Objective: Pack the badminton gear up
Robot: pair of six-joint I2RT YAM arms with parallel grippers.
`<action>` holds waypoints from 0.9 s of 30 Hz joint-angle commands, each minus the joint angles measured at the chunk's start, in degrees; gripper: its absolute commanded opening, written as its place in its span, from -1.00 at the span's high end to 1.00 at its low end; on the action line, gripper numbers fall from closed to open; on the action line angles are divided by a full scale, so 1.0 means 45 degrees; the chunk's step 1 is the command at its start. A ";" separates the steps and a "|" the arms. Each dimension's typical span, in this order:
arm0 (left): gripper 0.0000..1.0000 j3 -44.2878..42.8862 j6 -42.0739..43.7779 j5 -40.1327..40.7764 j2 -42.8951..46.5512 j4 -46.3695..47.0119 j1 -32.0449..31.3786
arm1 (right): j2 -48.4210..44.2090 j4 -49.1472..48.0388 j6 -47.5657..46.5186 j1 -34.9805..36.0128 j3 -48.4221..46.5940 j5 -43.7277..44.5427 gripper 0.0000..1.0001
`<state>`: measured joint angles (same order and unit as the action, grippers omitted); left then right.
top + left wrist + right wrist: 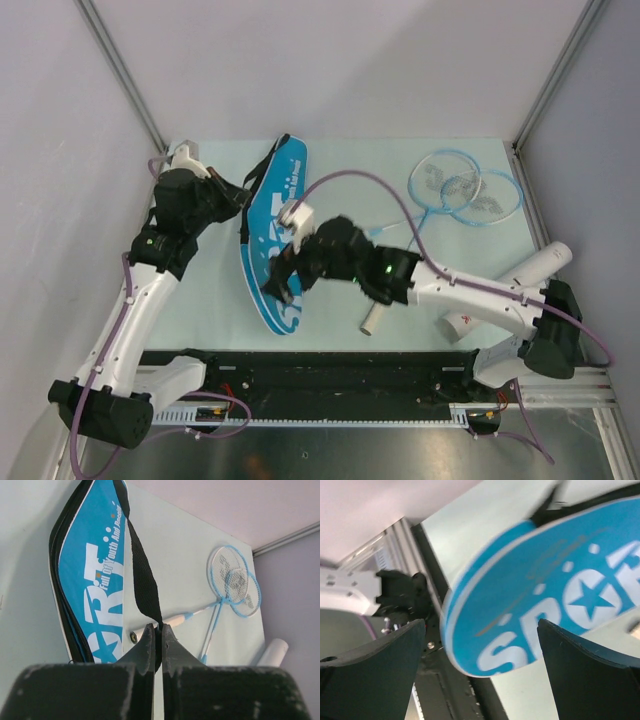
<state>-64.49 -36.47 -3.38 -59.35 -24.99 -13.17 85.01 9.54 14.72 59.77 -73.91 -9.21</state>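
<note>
The blue racket cover (272, 225) lettered "SPORT" lies lengthwise left of the table's middle. My left gripper (238, 196) is at its left edge, shut on the black strap (142, 575), which runs taut up from the fingertips (158, 628). My right gripper (283, 278) is open above the cover's near rounded end (530, 605), which shows between the wide-apart fingers (480, 625). Two light-blue rackets (462, 187) lie at the far right, heads overlapping. One white handle end (373, 319) sticks out under my right arm. The white tube (543, 263) lies at the right edge. No shuttlecocks show.
The black rail with cabling (330, 375) runs along the table's near edge, close to the cover's near end. Grey walls and metal frame posts (120, 75) close in the back and sides. The rackets also show in the left wrist view (232, 580).
</note>
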 commanded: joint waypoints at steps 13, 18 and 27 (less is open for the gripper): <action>0.99 -0.0396 -0.2150 -0.1047 0.0922 0.0554 -0.0198 | 0.2573 -0.2002 -0.2195 0.4121 -0.0177 1.1442 -0.70; 0.99 0.0305 -0.1390 -0.0443 0.1664 0.0554 -0.0218 | 0.2612 -0.3329 -0.3696 0.3945 -0.0177 1.1287 0.57; -0.66 0.2025 0.0858 0.0671 0.4124 0.0515 -0.0121 | 0.0077 -0.6395 -0.5128 0.2209 0.2573 0.6452 1.00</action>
<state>-58.06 -36.60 -3.29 -44.64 -24.40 -13.67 94.21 -8.47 -6.55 74.28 -67.05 30.46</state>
